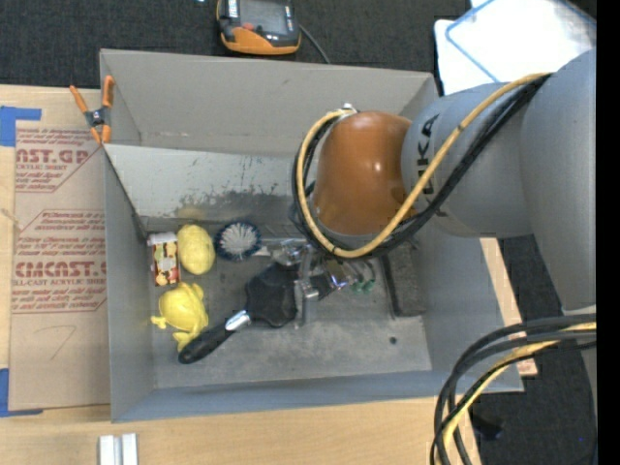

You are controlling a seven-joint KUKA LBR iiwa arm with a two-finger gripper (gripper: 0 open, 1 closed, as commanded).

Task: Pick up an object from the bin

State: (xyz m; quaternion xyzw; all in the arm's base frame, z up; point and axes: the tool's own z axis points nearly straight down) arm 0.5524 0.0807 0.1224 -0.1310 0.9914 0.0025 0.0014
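The gripper (302, 281) sits low in the middle of the bin (242, 100), right beside the bulky head of a black long-handled utensil (269, 301). I cannot tell whether it is open or closed. A yellow toy duck (182, 310), a lemon (196, 248) and a round blue brush (237, 240) lie to the left.

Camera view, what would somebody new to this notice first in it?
The big grey robot arm with its glossy orange-brown wrist cover reaches in from the right, above the grey metal bin. Its gripper is low by a black lumpy object at mid-floor. Next come two bright things at the left wall: a yellow lemon-shaped toy and, below it in the view, a yellow duck-like toy.
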